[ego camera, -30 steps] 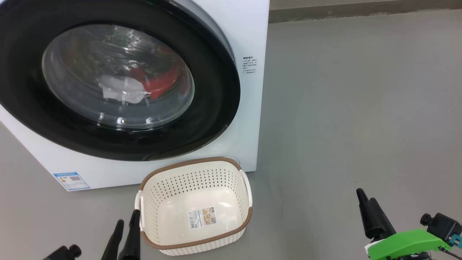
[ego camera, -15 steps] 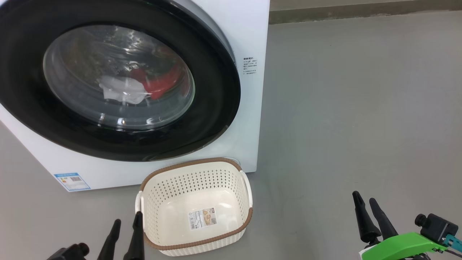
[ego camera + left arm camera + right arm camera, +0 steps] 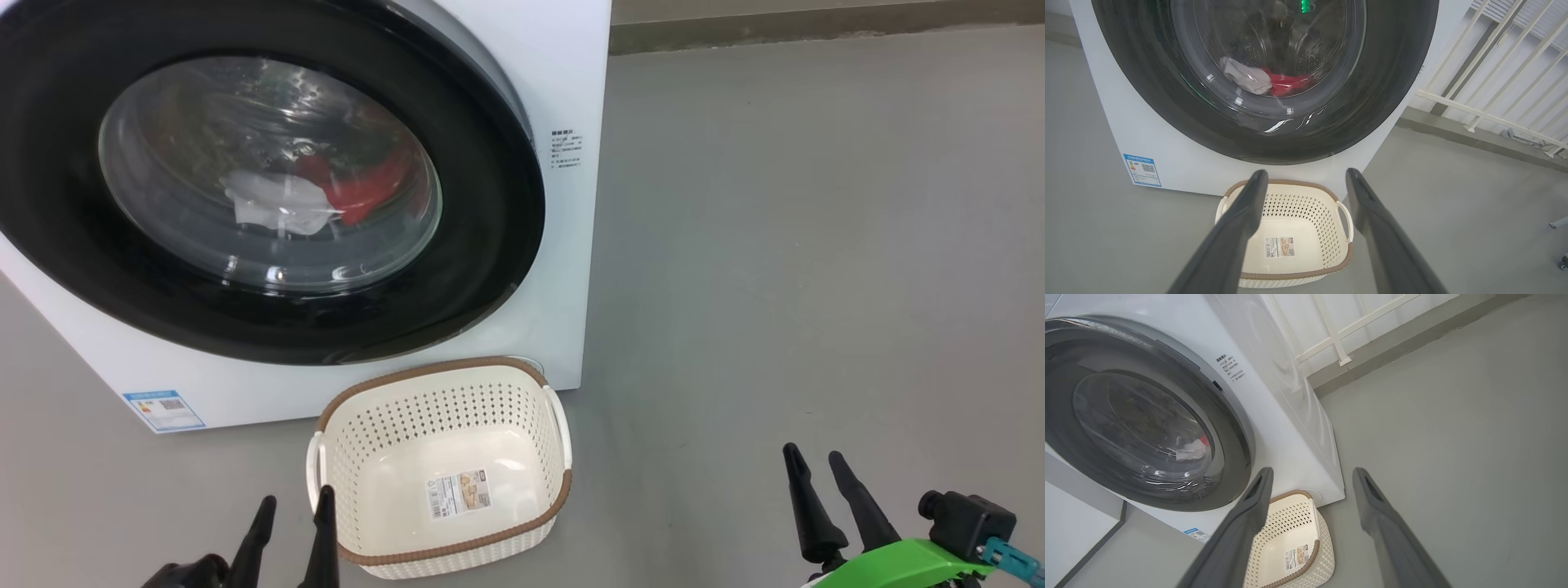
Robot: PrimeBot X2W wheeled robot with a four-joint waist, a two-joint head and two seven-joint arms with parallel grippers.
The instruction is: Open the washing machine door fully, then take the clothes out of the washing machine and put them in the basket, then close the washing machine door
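Right fingers (image 3: 804,510) have stayed open; washing machine door (image 3: 490,229) shut.

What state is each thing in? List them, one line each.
washing machine door: shut against the machine front.
clothes: red and white pieces lying in the drum, behind the glass.
basket: upright on the floor before the washing machine, with no clothes in it.
left pincer: open, holding nothing.
right pincer: open, holding nothing.
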